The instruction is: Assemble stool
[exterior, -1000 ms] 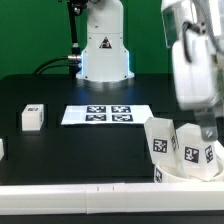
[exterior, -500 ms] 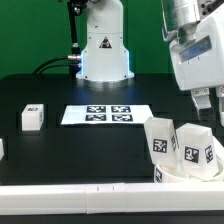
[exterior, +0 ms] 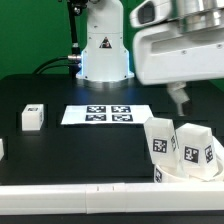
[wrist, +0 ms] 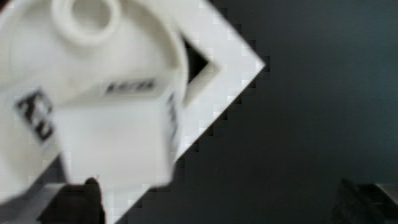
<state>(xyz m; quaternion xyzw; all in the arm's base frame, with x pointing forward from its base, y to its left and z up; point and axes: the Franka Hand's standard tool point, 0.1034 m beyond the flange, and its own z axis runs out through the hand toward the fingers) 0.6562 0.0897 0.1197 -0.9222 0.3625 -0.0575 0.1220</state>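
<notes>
The white round seat point(exterior: 176, 176) lies at the front of the exterior view's right. Two tagged white legs stand upright on it, one leg point(exterior: 160, 138) beside the other leg point(exterior: 197, 148). My gripper point(exterior: 181, 100) hangs above and behind them, apart from them, open and empty. In the wrist view the seat and legs point(wrist: 125, 100) show as a blurred white mass, with my dark fingertips point(wrist: 80, 200) at the picture's edge and nothing between them. A loose tagged leg point(exterior: 32, 117) lies on the table at the exterior view's left.
The marker board point(exterior: 108, 114) lies flat mid-table in front of the robot base point(exterior: 104, 55). Another white part point(exterior: 1, 148) peeks in at the exterior view's left edge. A white rail point(exterior: 70, 198) runs along the table's front edge.
My gripper has risen from beside the upright legs and turned about its axis. The legs and seat have stayed in place.
</notes>
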